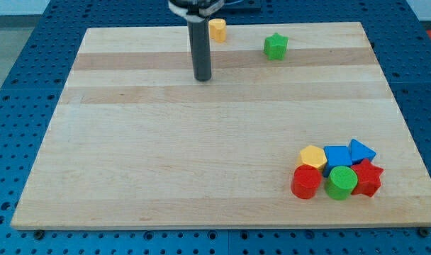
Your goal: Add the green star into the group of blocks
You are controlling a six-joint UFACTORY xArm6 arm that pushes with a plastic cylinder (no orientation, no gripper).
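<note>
Position of my tip [203,78]: on the counter [166,156], near the top edge, left of centre. Plain rod end, nothing held, no block in contact.

Blocks near the top edge:
- Yellow block [217,30]: just beside the rod, toward the view's top and right of my tip, close to the counter's top edge. Shape not clear enough to name. Left side close against the rod's outline; contact with the rod not determinable.
- Green star [276,47]: toward the view's right of my tip and slightly nearer the top edge. Apart from the yellow block, apart from my tip, standing alone. Well apart from the group.

Group at the bottom right corner, six blocks packed closely in two rows:
- Upper row, from the view's left: yellow hexagon [312,156], blue cube [337,156], blue triangle [361,151].
- Lower row, from the view's left: red cylinder [305,183], green cylinder [341,183], red star [368,178].
- Neighbouring blocks touching or nearly so; red cylinder directly below the yellow hexagon, green cylinder below the blue cube, red star below the blue triangle.

Surround: blue perforated base [10,142] visible beyond every edge of the counter.
</note>
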